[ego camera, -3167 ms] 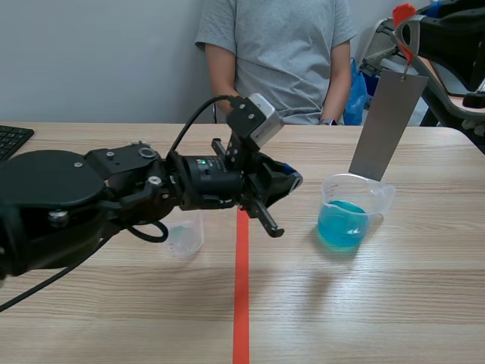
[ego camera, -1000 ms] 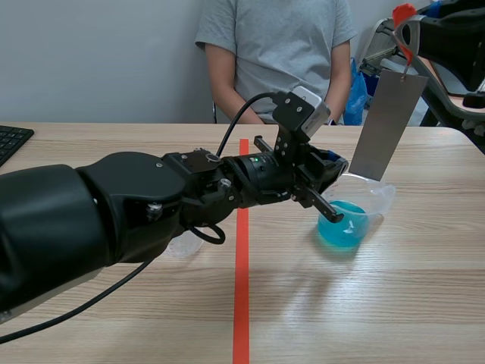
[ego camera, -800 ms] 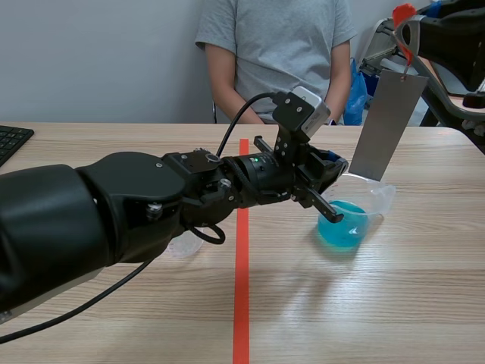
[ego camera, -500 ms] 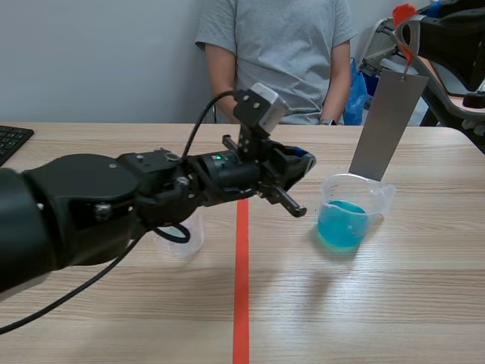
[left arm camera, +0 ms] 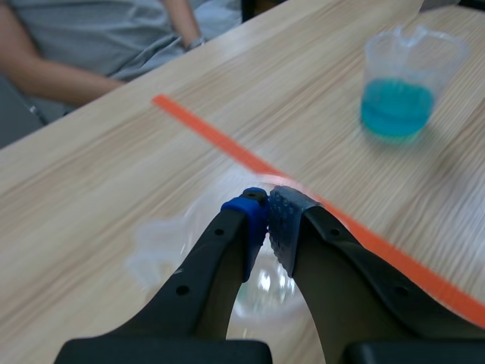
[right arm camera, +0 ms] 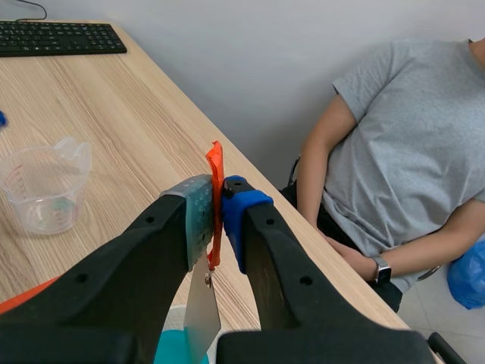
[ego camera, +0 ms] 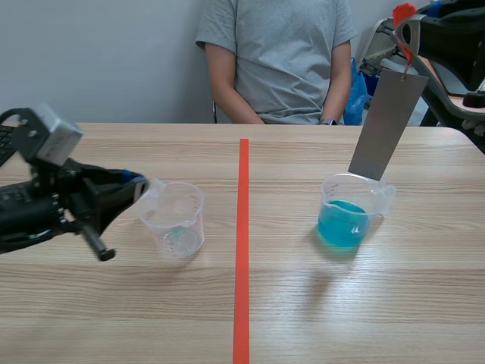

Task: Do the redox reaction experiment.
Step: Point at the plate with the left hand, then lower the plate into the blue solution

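An empty clear beaker (ego camera: 176,220) stands left of the red tape line. My left gripper (ego camera: 141,185) is shut with its tips at the spout side of that empty beaker (left arm camera: 186,250), nothing pressed between its pads. A beaker of blue liquid (ego camera: 345,214) stands right of the line, far ahead of the left gripper (left arm camera: 265,216) as the blue beaker (left arm camera: 400,91). My right gripper (right arm camera: 216,201) is raised and shut on a red strip (right arm camera: 215,174). From the strip hangs a grey metal sheet (ego camera: 386,125), its lower edge at the blue beaker's far rim.
A person in a grey shirt (ego camera: 276,53) sits across the table, arms down near the far edge. A black keyboard (right arm camera: 61,38) lies at the table's far left corner. The red tape line (ego camera: 242,250) divides the tabletop.
My left arm drew back from the blue beaker, leftward across the tape line, and now sits by the empty beaker. The right gripper and metal sheet have stayed put.
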Robot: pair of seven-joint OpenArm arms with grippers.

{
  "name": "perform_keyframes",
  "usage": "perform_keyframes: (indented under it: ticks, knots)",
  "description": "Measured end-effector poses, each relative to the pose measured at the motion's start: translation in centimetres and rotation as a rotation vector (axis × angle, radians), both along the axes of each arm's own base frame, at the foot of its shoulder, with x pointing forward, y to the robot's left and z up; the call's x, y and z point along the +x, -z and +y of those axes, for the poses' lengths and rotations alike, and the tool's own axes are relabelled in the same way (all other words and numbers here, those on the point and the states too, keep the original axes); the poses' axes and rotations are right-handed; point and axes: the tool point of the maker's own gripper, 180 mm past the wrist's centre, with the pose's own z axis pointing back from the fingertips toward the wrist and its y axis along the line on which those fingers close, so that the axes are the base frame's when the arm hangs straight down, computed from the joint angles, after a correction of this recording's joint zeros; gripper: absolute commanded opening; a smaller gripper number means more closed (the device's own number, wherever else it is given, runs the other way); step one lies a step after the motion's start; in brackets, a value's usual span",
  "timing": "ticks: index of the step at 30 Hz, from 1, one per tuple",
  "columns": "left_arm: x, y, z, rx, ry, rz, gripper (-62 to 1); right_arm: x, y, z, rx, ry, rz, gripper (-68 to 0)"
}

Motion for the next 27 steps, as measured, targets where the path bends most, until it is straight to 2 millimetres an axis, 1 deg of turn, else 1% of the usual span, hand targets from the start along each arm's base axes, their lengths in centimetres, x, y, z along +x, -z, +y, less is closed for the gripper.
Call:
perform_keyframes:
  ticks: [3,7,11,14,17,22,24,27]
  knots:
    - [-2.3,0.9,3.4,0.061,-0.053,0.047,-55.8,0.0,0.0,0.0,0.0,0.0,0.0,-66.0]
    - [-5.3,2.9,8.0,0.119,-0.185,0.132,-55.8,0.0,0.0,0.0,0.0,0.0,0.0,-66.0]
    - [-8.4,4.5,11.5,0.148,-0.297,0.209,-55.8,0.0,0.0,0.0,-0.001,0.0,0.0,-66.0]
    - [-10.7,5.5,13.5,0.158,-0.377,0.257,-55.8,0.0,0.0,0.0,-0.001,0.0,0.0,-66.0]
    - [-13.1,6.5,14.4,0.167,-0.424,0.303,-55.8,0.1,0.4,0.0,-0.02,0.004,-0.005,-66.0]
    - [-17.1,8.3,14.0,0.146,-0.476,0.398,-55.8,0.2,1.1,0.6,-0.019,0.013,-0.01,-66.0]
    - [-18.2,8.8,13.8,0.131,-0.502,0.426,-55.8,0.2,1.3,0.7,-0.021,0.016,-0.011,-66.0]
    - [-19.4,9.3,13.5,0.112,-0.535,0.453,-55.8,0.3,1.5,0.7,-0.01,0.022,-0.007,-66.0]
